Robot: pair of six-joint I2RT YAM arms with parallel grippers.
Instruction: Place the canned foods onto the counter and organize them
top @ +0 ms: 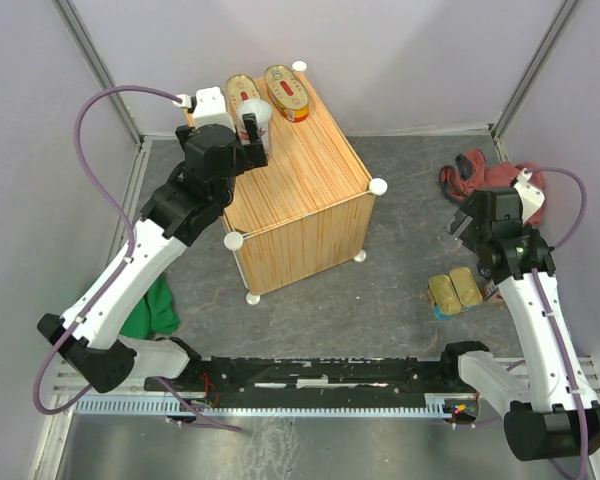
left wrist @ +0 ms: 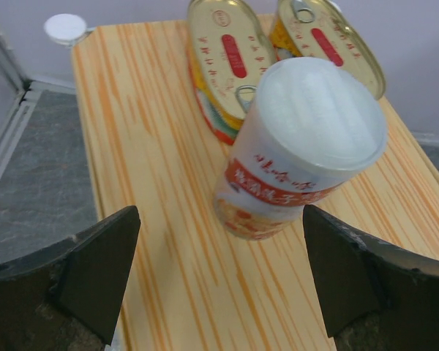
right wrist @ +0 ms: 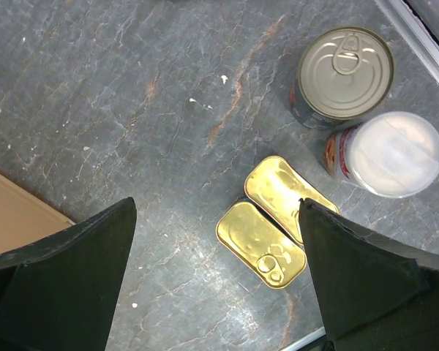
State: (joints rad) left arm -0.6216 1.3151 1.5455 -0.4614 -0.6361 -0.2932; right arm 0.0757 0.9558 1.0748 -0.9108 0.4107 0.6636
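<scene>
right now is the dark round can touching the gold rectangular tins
Apart. Right wrist view: bare floor shows between the dark round can and the nearer gold tin.

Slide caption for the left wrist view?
Open left end effector facing upright white-lidded can on counter, two oval tins behind.

White tubular links and black joint housings on left arm (top: 130,270) and right arm (top: 545,320). Purple cable (top: 79,125) looped from a white wrist block (top: 208,105). Fingers (left wrist: 80,270) of left pincer (left wrist: 219,212) and right pincer (right wrist: 216,205) black, wedge-shaped, matte. Black base rail (top: 320,375), silver toothed strip beneath.
</scene>
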